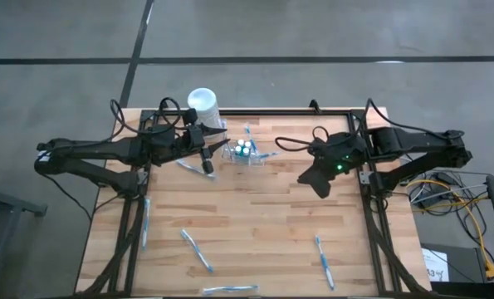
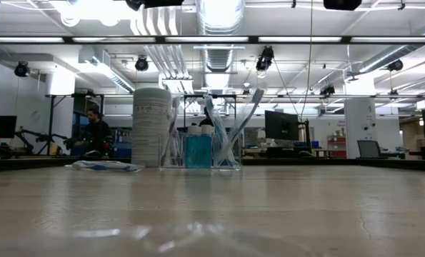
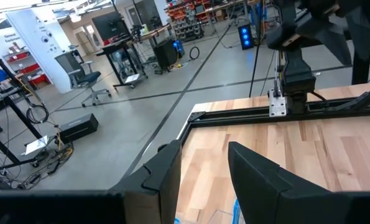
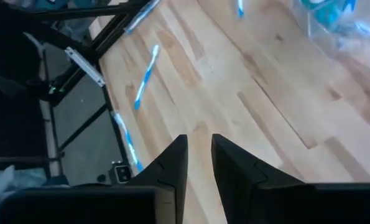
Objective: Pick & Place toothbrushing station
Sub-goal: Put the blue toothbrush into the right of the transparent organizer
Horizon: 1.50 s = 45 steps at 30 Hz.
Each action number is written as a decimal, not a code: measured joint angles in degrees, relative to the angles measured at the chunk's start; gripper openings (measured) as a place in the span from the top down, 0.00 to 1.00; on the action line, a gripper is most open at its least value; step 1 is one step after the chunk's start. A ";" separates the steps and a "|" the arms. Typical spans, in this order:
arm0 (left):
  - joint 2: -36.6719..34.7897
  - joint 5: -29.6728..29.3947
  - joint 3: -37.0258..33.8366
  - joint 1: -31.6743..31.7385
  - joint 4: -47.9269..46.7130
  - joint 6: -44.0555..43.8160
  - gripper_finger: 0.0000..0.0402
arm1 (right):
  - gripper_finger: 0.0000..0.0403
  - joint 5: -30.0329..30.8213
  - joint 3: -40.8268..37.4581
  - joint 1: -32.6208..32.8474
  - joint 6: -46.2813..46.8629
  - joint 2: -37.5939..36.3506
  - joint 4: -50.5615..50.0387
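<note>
Sitting near the far edge of the surface (image 1: 255, 224), toward the middle, the station (image 1: 243, 151) is a small clear holder. It is standing upright, with brushes and a few blue bottles standing in it. Seen from above it is running a little longer along the far edge than across it. A white tub (image 1: 203, 106) is standing just beside it, closer to the far left corner.

The left pincer (image 1: 207, 159) is hanging just beside the station, on its left side. It is the nearer one. Its fingers are standing a little apart, and nothing is showing between them. A loose brush (image 1: 195, 167) is lying on the wood right by it.

The right pincer (image 1: 320, 184) is hanging over the right half of the surface, well apart from the station. Its fingers are nearly together, with only a thin gap and nothing in it.

I think the left arm is best placed to take the station, by reaching a short way to its right.
</note>
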 joint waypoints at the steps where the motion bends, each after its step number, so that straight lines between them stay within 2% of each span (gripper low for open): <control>1: 0.00 0.00 0.00 -0.02 -0.05 -0.01 0.66 | 0.83 0.54 -0.37 0.43 0.73 0.00 0.09; 8: 0.00 0.02 -0.02 -0.02 -2.58 -0.04 0.66 | 0.83 0.56 -5.20 4.56 9.21 0.02 -0.48; 21: 0.00 0.02 -0.02 -0.02 -3.38 -0.04 0.66 | 0.82 0.01 -11.97 19.16 40.54 0.04 -0.13; 28: 0.00 0.00 -0.02 0.00 -3.38 -0.02 0.66 | 0.83 -0.75 -18.23 25.60 52.95 0.15 -0.05; 34: 0.00 0.01 -0.02 0.00 -3.38 -0.02 0.66 | 0.82 0.06 -23.68 28.27 58.99 0.13 4.43; 40: 0.00 0.02 -0.02 0.00 -3.38 -0.02 0.66 | 0.82 0.41 -29.09 28.58 60.98 0.13 12.83; 45: 0.00 0.00 -0.02 -0.01 -3.36 0.00 0.66 | 0.83 0.38 -32.91 28.73 61.12 0.13 14.69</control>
